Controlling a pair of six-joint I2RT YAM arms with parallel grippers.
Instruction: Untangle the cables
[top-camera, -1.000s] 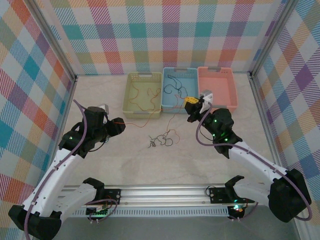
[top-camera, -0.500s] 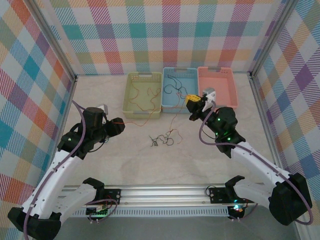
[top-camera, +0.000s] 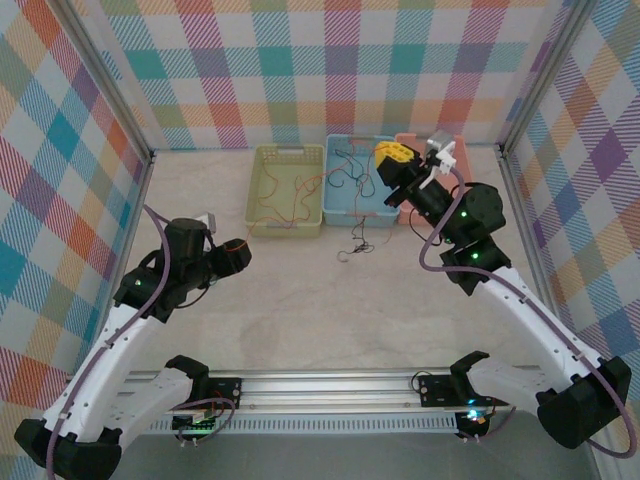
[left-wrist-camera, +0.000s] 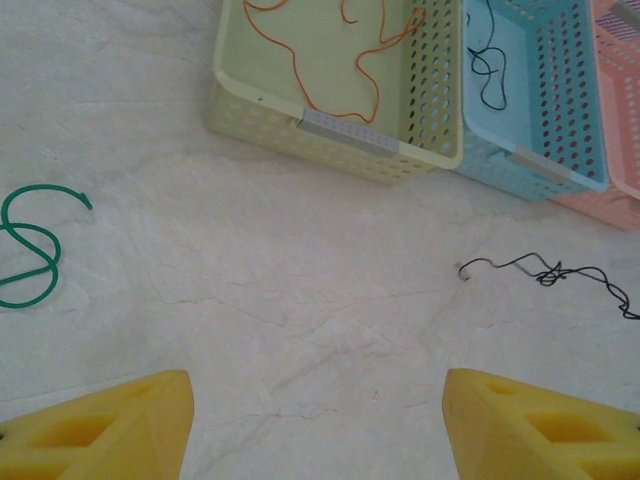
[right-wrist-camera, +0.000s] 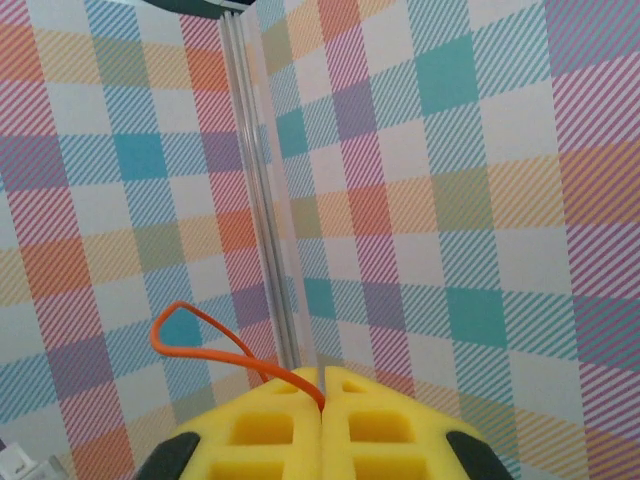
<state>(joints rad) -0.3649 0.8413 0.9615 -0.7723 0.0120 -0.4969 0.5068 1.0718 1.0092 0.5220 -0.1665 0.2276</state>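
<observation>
Now the right gripper (top-camera: 393, 160), pinching the orange cable (right-wrist-camera: 205, 318), has risen to upper centre, dragging the black tangle (top-camera: 355, 243) along. The left gripper (left-wrist-camera: 316, 390) has widened, empty; strands are probably separating.

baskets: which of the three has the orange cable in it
The yellow-green basket, leftmost of the row: an orange cable squiggles across its floor. The blue basket beside it holds a thin black cable instead.

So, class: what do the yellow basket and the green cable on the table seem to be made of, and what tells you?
Yellow basket: likely moulded plastic, matte; even perforated walls and a smooth rim. Green cable: probably plastic-coated wire, smooth; it holds stiff loops.
</observation>
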